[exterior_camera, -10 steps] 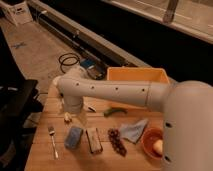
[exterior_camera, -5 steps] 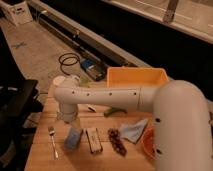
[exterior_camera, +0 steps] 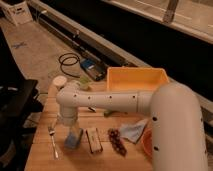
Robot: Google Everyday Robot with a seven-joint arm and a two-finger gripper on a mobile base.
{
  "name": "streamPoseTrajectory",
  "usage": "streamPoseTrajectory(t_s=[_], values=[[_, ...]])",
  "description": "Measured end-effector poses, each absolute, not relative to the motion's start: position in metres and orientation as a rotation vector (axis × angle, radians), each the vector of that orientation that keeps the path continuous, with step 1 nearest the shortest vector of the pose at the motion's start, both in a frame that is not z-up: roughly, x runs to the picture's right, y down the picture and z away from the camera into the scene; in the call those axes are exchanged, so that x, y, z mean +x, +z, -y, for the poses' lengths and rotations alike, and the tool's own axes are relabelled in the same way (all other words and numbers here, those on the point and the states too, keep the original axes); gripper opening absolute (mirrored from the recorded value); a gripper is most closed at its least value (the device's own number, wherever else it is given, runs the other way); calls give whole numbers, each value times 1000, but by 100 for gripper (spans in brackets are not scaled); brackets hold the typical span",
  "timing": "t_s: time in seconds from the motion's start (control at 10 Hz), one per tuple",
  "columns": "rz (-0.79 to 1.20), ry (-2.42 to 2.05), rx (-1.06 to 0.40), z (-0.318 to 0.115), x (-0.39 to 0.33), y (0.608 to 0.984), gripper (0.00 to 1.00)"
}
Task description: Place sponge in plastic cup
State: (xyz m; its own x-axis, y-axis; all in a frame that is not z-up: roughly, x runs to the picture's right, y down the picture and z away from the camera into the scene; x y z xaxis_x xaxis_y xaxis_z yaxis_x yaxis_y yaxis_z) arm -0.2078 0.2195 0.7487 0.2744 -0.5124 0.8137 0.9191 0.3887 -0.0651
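Hand [exterior_camera: 70, 128] hovers right over the sponge [exterior_camera: 74, 140] — plastic cup [exterior_camera: 83, 83] well apart.

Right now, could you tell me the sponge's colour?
Blue-grey, in the camera view; the gripper hangs over the sponge.

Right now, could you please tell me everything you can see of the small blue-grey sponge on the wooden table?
The small flat blue-grey sponge is rectangular and soft-looking. It lies flat on the wooden table between a metal utensil and a dark brown block, touching neither. The pincer hangs open above its far end, hiding that edge; contact cannot be told.
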Motion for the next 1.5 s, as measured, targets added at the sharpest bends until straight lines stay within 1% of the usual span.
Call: streamPoseTrajectory(t_s=[0.3,0.9,1.0,1.1,1.2,1.4,1.5], values=[[841,-1020,-635,-233,-210,757,80],[843,-982,-702,-253,-196,780,80],[845,-978,-709,-256,-196,782,79],[848,-975,-707,-258,-196,783,74],[853,-961,-696,-259,-194,784,62],[850,-953,-689,-258,-192,784,45],[849,-954,-688,-258,-193,783,34]])
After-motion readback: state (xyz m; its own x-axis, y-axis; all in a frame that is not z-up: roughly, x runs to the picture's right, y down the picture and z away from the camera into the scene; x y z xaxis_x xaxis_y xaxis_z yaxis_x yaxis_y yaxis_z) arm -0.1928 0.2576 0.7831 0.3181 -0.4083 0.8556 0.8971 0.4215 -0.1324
